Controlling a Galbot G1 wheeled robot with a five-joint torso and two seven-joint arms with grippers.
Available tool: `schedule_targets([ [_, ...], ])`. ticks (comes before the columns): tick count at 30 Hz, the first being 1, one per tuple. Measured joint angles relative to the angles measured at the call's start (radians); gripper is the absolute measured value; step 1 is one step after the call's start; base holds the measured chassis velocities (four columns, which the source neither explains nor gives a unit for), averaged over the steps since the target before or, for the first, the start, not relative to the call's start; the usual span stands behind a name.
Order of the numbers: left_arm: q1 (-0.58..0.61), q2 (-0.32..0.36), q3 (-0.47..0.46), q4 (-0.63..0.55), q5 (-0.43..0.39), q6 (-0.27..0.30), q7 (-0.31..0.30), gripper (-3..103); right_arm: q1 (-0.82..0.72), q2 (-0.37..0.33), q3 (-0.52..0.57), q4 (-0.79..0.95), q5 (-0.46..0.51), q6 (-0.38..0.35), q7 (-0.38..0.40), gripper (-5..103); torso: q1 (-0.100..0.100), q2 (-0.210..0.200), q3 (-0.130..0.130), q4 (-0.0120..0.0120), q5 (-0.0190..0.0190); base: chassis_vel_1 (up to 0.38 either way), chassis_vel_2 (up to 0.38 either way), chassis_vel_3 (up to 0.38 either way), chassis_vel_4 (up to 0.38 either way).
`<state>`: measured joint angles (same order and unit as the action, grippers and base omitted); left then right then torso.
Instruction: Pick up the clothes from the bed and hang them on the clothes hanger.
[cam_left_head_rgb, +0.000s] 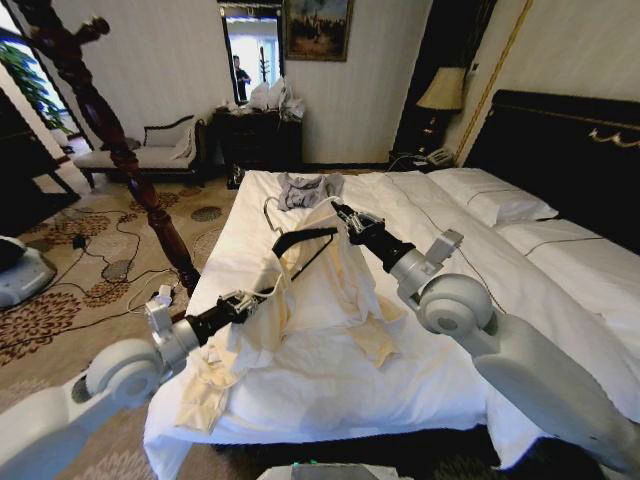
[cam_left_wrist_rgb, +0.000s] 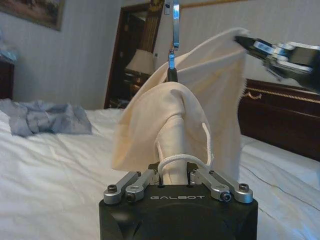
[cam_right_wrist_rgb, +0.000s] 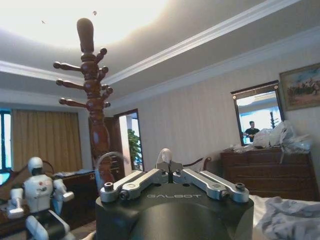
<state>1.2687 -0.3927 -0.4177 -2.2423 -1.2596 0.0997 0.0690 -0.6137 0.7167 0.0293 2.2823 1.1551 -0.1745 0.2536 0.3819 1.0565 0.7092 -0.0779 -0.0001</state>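
- I am in a hotel-style bedroom: a wide bed (cam_left_head_rgb: 420, 370) with white sheets and a dark headboard (cam_left_head_rgb: 570, 150).
- A lamp (cam_left_head_rgb: 443, 90), a framed painting (cam_left_head_rgb: 317, 28), a dresser (cam_left_head_rgb: 258, 138), a patterned carpet (cam_left_head_rgb: 100, 250).
- A tall wooden coat stand (cam_right_wrist_rgb: 95, 100) stands by the bed.

Coat stand (cam_left_head_rgb: 105, 130) left — bed (cam_left_head_rgb: 480, 260) open.

From the head we look down at the bed (cam_left_head_rgb: 330, 400), with both arms reaching in. Our left wrist camera sits close behind the left gripper (cam_left_wrist_rgb: 175, 175), facing the headboard (cam_left_wrist_rgb: 280, 120). Our right wrist camera tilts up toward the ceiling (cam_right_wrist_rgb: 165, 45). Both wrist views share the grey garment (cam_left_wrist_rgb: 45, 117).
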Motion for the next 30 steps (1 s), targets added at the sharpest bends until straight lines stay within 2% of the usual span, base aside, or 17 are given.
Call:
schedule_targets([
  [1, -0.015, 0.001, 0.010, 0.004, -0.002, -0.002, -0.006, 20, 0.004, 0.004, 0.000, 0.008, 0.013, -0.002, 0.004, 0, 0.000, 0.000, 0.000, -0.0006, 0.0000, 0.000, 0.000, 0.000, 0.000],
  [6, -0.030, 0.001, 0.015, 0.004, -0.001, -0.007, -0.028, 20, 0.021, 0.027, -0.010, 0.040, 0.065, -0.011, 0.016, 0, 0.000, 0.000, 0.000, 0.0005, 0.0000, 0.000, 0.000, 0.000, 0.000],
  [10, -0.024, 0.004, -0.006, -0.010, -0.009, -0.014, -0.036, 20, 0.011, 0.027, -0.015, 0.054, 0.066, -0.014, 0.017, 0, 0.000, 0.000, 0.000, 0.0004, -0.0001, 0.000, 0.000, 0.000, 0.000],
  [21, -0.022, 0.029, -0.076, -0.068, -0.057, -0.033, -0.056, 20, -0.024, 0.053, -0.079, 0.075, -0.067, -0.033, -0.022, 0, 0.000, 0.000, 0.000, 0.0002, 0.0002, 0.000, 0.000, 0.000, 0.000],
  [26, -0.043, 0.079, -0.106, -0.106, -0.101, -0.036, -0.061, 20, -0.013, 0.048, -0.092, 0.067, -0.112, -0.035, -0.054, 0, 0.000, 0.000, 0.000, 0.0001, 0.0001, 0.000, 0.000, 0.000, 0.000],
  [30, -0.056, 0.090, -0.119, -0.115, -0.118, -0.040, -0.066, 20, -0.019, 0.046, -0.093, 0.061, -0.141, -0.035, -0.068, -2, 0.000, 0.000, 0.000, 0.0001, 0.0002, 0.000, 0.000, 0.000, 0.000],
])
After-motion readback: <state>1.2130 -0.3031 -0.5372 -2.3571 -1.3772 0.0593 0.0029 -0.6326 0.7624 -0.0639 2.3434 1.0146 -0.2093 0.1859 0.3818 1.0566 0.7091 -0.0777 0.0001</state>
